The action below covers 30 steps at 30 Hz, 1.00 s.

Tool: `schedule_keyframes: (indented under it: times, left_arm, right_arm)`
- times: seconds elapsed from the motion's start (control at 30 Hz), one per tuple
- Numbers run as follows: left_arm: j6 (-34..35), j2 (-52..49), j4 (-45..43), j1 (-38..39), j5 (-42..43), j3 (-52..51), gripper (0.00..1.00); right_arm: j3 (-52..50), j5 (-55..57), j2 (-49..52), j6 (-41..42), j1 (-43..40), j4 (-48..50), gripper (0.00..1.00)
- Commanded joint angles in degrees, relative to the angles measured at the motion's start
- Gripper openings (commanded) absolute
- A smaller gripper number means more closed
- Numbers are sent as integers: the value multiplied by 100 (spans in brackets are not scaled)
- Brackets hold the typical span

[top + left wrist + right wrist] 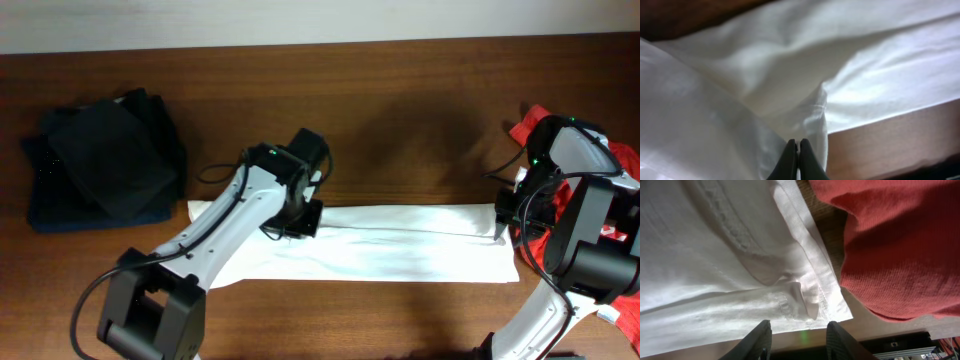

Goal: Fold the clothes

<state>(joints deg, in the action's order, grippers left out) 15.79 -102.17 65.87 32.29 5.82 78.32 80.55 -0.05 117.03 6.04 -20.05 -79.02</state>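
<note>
Surface: a brown wooden table (420,130) runs the full width of the overhead view, with a pale wall (300,20) along its far edge.

Items on the table, counted: one white garment (400,245), one red garment (526,127) and one dark pile of clothes (105,160).

The white garment lies flattened in a long band along the near part of the table, reaching from the left arm across to the right arm. A wide strip of bare wood lies in front of its near edge. The red garment sits at the far right, bunched and largely covered by the right arm. In the right wrist view its edge lies just beside the hemmed end of the white garment, with a strip of bare wood between them. The dark pile rests at the far left, well apart from the white garment. It appears to be a black piece on top of a navy one, though the exact number of pieces cannot be made out.

Arms: two.

The left gripper (798,146) is raised above the left part of the white garment. Its tips are pressed together and pinch a raised fold of the white fabric.

The right gripper (799,330) is at the garment's right end. Its fingers (761,337) are spread apart and hold nothing, and the hemmed corner of the cloth lies between them.
</note>
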Motion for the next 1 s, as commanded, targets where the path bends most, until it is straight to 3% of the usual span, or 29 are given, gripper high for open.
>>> schedule_keyframes:
  times: [0.0, 0.07, 0.17, 0.33, 0.4, 0.57, 0.63, 0.83, 0.97]
  left_arm:
    - [612, 61, 389, 192, 83, 42, 1]
    - [610, 61, 560, 262, 81, 42, 2]
    - [608, 61, 557, 319, 76, 42, 18]
    - [605, 61, 57, 319, 31, 42, 19]
    - [608, 61, -98, 304, -380, 42, 23]
    - [605, 61, -142, -354, -1506, 42, 46]
    - [603, 59, -138, -754, -1510, 42, 52]
    - [516, -179, -125, -1545, -1484, -153, 52]
    - [516, -293, -111, -1591, -1419, -433, 46]
  right_arm:
    - [-22, -37, -105, 39, -22, -4, 40]
    - [-22, -37, -105, 39, -22, -2, 40]
    - [-22, -37, -105, 42, -22, -4, 40]
    - [-22, -37, -105, 42, -22, -20, 40]
    - [-22, -37, -105, 39, -22, -20, 40]
    - [-22, -76, -105, 39, -22, -20, 40]
    - [-22, -76, -105, 39, -22, -17, 40]
    - [-22, -79, -105, 39, -22, -11, 40]
    - [-22, -76, -105, 39, -22, 0, 40]
